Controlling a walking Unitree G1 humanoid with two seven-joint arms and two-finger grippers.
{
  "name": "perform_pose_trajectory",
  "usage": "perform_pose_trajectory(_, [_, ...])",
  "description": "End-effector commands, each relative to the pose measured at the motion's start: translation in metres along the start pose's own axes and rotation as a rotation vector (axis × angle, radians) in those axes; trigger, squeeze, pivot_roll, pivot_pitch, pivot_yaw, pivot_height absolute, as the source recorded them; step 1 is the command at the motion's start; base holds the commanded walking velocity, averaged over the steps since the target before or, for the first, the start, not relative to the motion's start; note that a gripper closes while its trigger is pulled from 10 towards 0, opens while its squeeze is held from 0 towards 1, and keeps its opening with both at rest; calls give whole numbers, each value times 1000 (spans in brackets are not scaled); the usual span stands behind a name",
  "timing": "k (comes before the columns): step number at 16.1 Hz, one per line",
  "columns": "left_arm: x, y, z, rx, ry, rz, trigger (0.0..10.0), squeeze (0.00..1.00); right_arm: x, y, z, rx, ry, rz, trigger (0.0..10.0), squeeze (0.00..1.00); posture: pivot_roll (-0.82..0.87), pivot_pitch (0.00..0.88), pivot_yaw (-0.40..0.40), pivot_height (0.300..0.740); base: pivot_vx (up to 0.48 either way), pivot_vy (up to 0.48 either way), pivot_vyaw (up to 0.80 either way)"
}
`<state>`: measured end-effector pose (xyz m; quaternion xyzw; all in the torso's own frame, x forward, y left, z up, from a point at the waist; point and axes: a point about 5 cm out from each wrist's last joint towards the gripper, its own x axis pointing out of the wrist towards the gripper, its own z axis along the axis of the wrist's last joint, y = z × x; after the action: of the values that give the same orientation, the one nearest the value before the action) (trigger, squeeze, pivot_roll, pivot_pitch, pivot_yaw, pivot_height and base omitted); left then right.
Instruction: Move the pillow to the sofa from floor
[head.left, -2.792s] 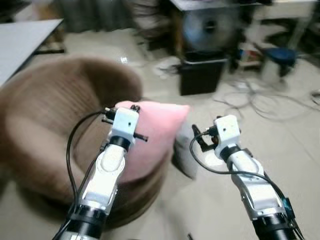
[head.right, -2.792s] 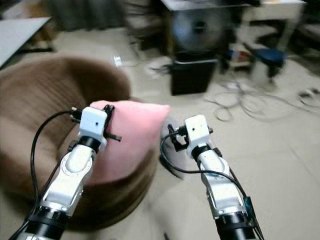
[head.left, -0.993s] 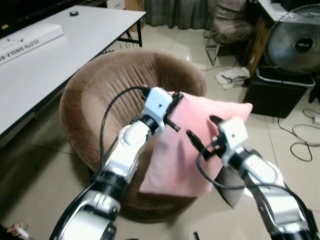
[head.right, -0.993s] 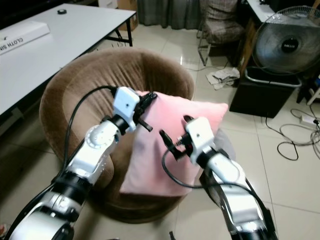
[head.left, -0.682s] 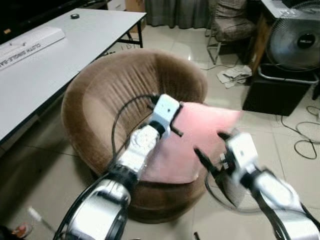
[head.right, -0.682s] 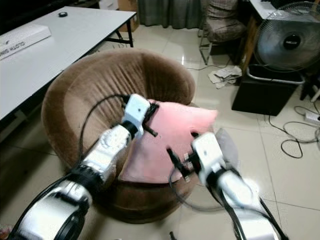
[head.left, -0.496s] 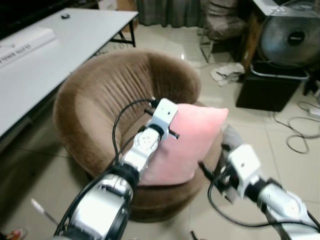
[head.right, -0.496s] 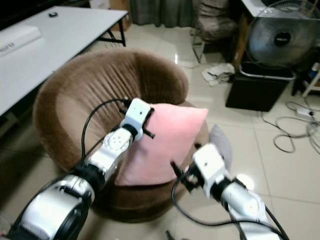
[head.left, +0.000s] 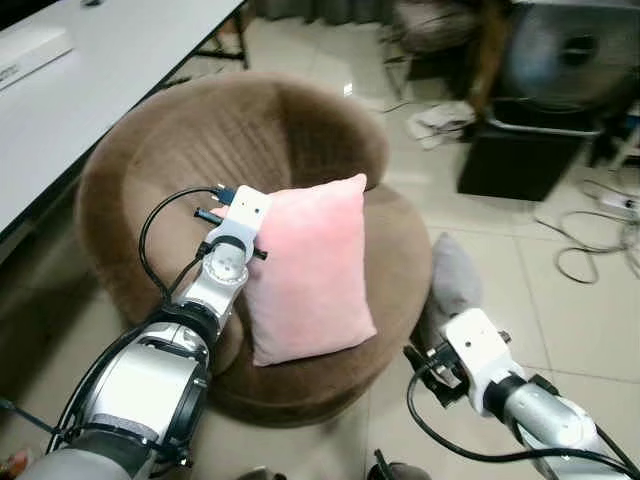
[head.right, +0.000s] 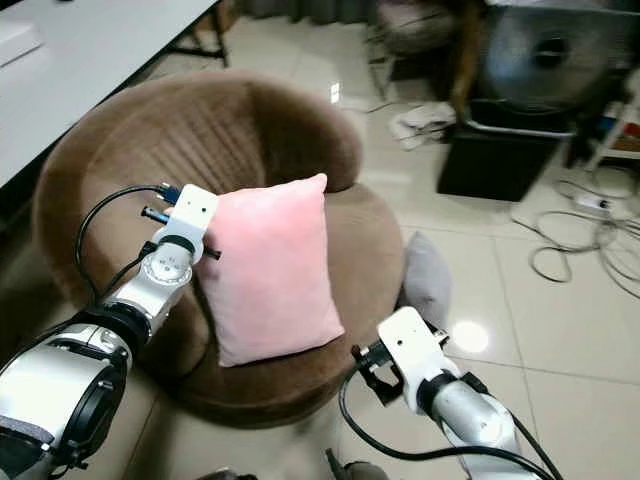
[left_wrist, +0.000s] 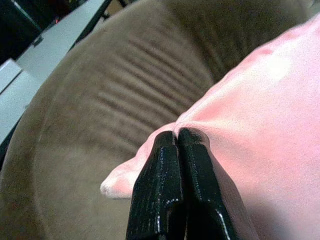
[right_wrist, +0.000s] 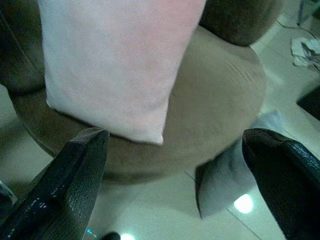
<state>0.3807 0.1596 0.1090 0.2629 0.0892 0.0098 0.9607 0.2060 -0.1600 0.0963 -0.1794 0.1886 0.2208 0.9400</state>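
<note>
The pink pillow (head.left: 310, 265) stands tilted on the seat of the round brown sofa (head.left: 200, 140), leaning towards its backrest. My left gripper (left_wrist: 177, 136) is shut on the pillow's upper left edge, pinching a fold of the fabric between its fingers (left_wrist: 160, 185). In the eye views its white wrist (head.left: 240, 215) sits against that edge. My right gripper (right_wrist: 174, 137) is open and low, off the sofa's front right side, apart from the pillow. Its white wrist (head.left: 470, 350) hangs over the tiled floor.
A grey cushion (head.left: 450, 285) lies on the floor against the sofa's right side. A black box (head.left: 520, 150) with a fan on it stands at the back right, and cables (head.left: 590, 260) trail on the tiles. A white table (head.left: 80, 70) runs along the left.
My right gripper has drawn back and down, away from the pillow. The left gripper has lowered the pillow onto the sofa seat. The camera has shifted too.
</note>
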Motion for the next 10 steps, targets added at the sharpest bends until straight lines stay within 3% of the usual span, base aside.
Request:
perform_pose_trajectory(1, [2,8,1,12,10,22,10000,675,2,2,7,22,-30,11,10000,0,-186,141,48,740,0,0,0])
perform_pose_trajectory(2, [2,14,-2,24,26,42,10000,1000,5,2,11,43,-56,30,10000,0,-176,140,41,740,0,0,0])
perform_pose_trajectory(8, [5,22,2,8,33,61,10000,1000,15,-3,21,47,-101,55,10000,0,-170,113,29,740,0,0,0])
perform_pose_trajectory(9, [5,24,3,-5,29,66,10000,1000,16,-4,22,43,-104,55,10000,0,-168,106,29,740,0,0,0])
perform_pose_trajectory(10, [6,23,5,-75,18,44,10000,1000,20,-7,22,40,-110,49,10000,0,-159,93,33,740,0,0,0])
